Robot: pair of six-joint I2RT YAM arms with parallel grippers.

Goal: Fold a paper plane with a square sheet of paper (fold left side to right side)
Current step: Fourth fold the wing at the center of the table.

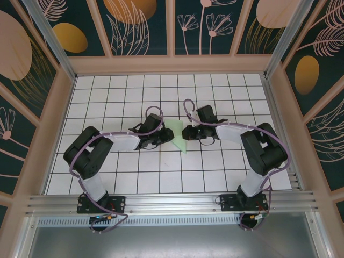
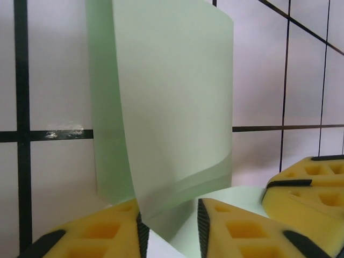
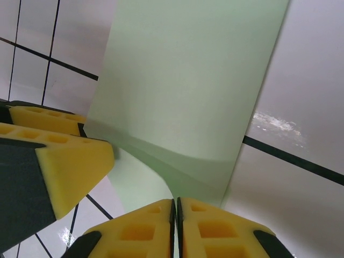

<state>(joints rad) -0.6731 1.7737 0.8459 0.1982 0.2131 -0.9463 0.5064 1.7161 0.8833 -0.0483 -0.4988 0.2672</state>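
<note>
Sheet of paper: the pale green sheet of paper (image 1: pixel 180 138) sits in the middle of the white gridded desk (image 1: pixel 134 177), right between the two grippers. From above it reads as a narrow shape with a point toward the arms.
Shape of the paper: one flap stands up off the desk and bows over in a soft curve, with another layer lying flat behind it. The bend is round, not a pressed crease.
Left gripper: the left gripper (image 2: pixel 171 217) is at the foot of the raised flap. Its yellow fingers (image 2: pixel 115 234) stand apart, and the paper's edge passes through the gap without being squeezed, as far as I can see.
Right gripper: the right gripper (image 3: pixel 175 209) has its fingers pressed together. The flap's lower corner runs into the seam between them, so it appears to be pinching the sheet there.
Done: one side of the sheet is lifted and curling over toward the other. I cannot tell whether any finished creases lie underneath.
Left to do: lay the flap down edge to edge and flatten the crease, then make the folds for the nose and wings. No finished dart is to be seen.
Progress: early to middling, I judge, with this fold only half made.
</note>
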